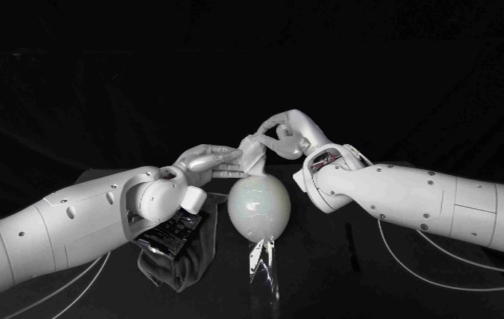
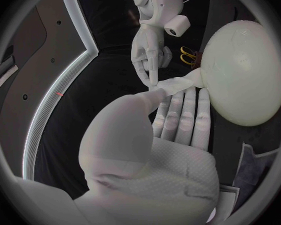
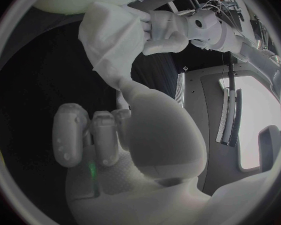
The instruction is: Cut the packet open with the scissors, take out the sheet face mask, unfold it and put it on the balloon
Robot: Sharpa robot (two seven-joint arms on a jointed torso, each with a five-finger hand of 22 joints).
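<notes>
Mask [image 1: 252, 156] in pinch of L hand [image 1: 208, 162], R hand [image 1: 282, 132], by balloon [image 1: 258, 206]; scissors [image 2: 190, 58] in L wrist view

Setting: robot laboratory test station. Indicators:
- A matte black table [image 1: 347, 282] lies below both hands
- A plain black backdrop [image 1: 252, 28] closes off the space behind the left hand [image 1: 205, 162] and the right hand [image 1: 283, 130]
- Loose white cables [image 1: 409, 264] hang beneath the white arms, back from the hands, and trail onto the table
</notes>
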